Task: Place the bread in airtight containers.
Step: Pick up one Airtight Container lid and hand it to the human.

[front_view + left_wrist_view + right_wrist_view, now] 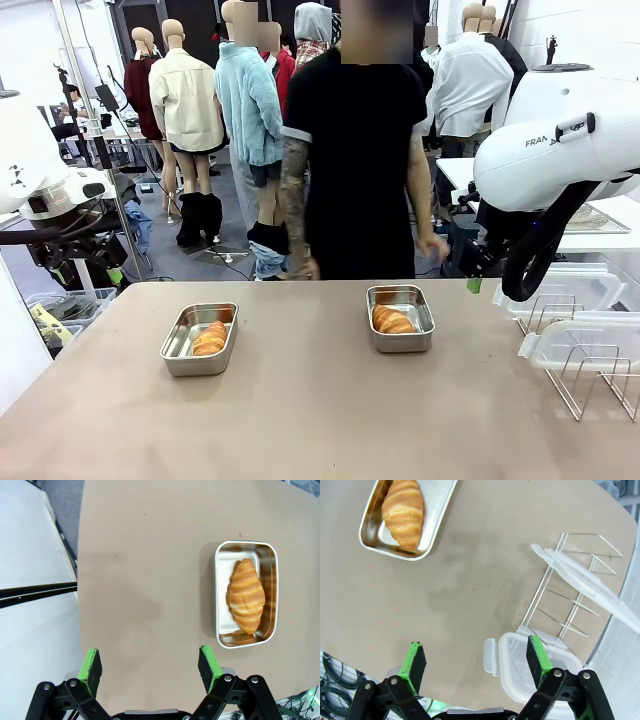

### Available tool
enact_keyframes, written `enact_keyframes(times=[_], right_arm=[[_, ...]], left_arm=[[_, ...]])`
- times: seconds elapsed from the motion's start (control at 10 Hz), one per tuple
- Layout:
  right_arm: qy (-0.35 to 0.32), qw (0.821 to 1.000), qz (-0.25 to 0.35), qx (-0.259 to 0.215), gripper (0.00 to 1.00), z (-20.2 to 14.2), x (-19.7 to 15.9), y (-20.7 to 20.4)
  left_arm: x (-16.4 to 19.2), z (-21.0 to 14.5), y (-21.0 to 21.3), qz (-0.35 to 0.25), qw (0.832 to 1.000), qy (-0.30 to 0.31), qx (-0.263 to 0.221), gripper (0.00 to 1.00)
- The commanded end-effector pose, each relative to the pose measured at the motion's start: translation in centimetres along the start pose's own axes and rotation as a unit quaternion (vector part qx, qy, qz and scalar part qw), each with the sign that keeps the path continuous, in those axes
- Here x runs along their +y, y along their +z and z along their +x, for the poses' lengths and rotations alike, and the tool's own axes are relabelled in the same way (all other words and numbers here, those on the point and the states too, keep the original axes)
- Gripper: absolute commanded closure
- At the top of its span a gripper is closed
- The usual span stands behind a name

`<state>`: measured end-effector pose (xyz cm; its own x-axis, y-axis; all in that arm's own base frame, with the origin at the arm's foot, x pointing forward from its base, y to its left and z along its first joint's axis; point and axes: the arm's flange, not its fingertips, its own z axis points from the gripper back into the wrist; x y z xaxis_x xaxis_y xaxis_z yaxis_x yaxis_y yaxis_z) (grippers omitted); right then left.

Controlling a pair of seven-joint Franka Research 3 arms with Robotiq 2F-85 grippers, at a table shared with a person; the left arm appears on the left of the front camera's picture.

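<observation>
- Front view: two steel containers sit uncovered and well apart on the tan counter (320,420).
- The left container (196,366) holds one croissant (210,338), lying inside it. The right container (401,343) holds the other croissant (392,320).
- A person (355,150) in a black top stands at the far edge, behind the right container, with one hand (433,248) hanging low.
- Clear lids (580,345) rest at a wire rack (590,390) on the counter's right side, apart from both containers.
- Left wrist view: the left gripper (148,652) hovers over bare counter, its green-padded fingers spread wide with nothing between them. The left container lies off to one side of it.
- Right wrist view: the right gripper (474,642) is also spread wide and empty. One lid lies flat just past one of its fingers, another leans on the rack, and the right container sits well apart near the picture's top corner.
</observation>
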<state>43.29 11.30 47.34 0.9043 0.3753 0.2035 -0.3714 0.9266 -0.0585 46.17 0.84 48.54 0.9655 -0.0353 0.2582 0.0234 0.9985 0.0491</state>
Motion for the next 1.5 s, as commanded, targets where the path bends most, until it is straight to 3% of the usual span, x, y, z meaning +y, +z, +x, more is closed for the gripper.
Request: enact_keyframes(times=[0.0,1.2,1.4], right_arm=[[-0.007,1.000,-0.004,-0.005,0.00,0.1,0.1,0.0],[0.000,1.000,0.000,0.000,0.00,0.0,0.0,0.0],[0.044,0.990,-0.119,0.054,0.00,-2.6,-0.1,1.4]], left_arm=[[0.0,-0.3,0.1,0.004,1.000,0.008,0.000,0.00],[0.0,-0.3,0.1,0.004,1.000,0.008,0.000,0.00],[0.0,-0.3,0.1,0.004,1.000,0.008,0.000,0.00]])
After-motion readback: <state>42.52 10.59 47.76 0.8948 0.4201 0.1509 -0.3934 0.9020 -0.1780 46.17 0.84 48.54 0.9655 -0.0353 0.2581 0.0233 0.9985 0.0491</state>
